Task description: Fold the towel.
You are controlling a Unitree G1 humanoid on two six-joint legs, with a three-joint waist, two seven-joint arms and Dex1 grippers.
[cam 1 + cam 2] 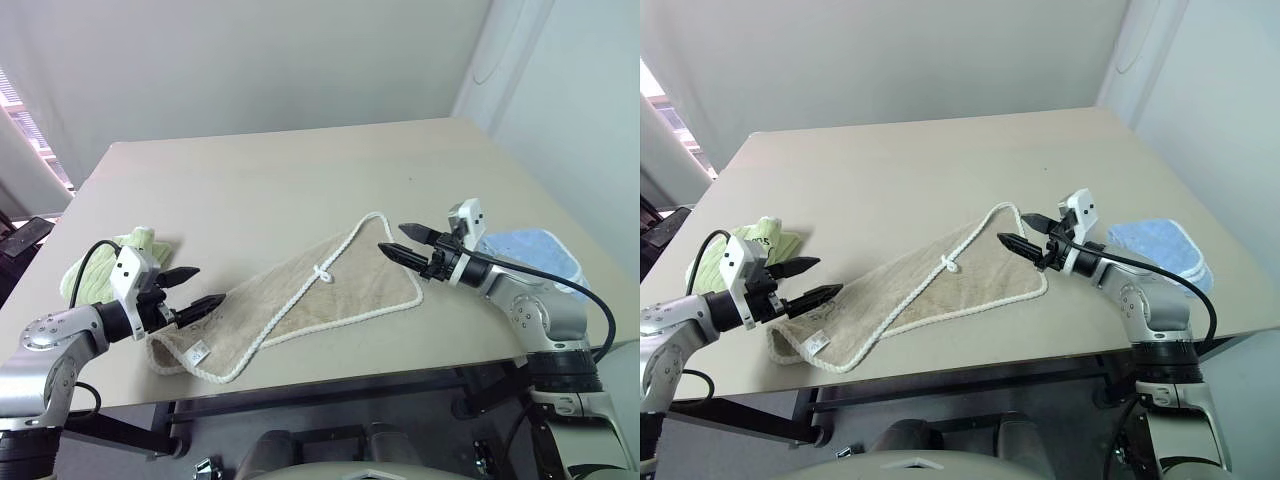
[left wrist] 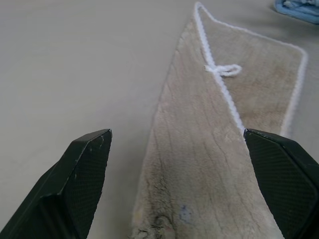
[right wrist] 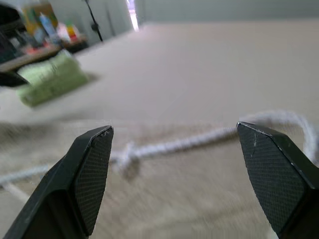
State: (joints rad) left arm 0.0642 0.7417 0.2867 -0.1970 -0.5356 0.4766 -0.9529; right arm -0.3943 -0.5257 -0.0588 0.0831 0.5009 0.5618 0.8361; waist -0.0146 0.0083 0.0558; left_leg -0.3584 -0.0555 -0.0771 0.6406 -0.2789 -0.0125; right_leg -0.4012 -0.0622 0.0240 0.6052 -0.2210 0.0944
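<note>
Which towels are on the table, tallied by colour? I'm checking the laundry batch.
Beige towel: 1
Green towel: 1
Blue towel: 1
Total: 3

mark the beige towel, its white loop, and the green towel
beige towel (image 1: 370, 290): left eye view, bare terry near its far-right end.
white loop (image 2: 225, 70): left wrist view, on the knotted loop at the corded edge.
green towel (image 1: 765, 236): right eye view, top of the folded stack behind the left arm.
</note>
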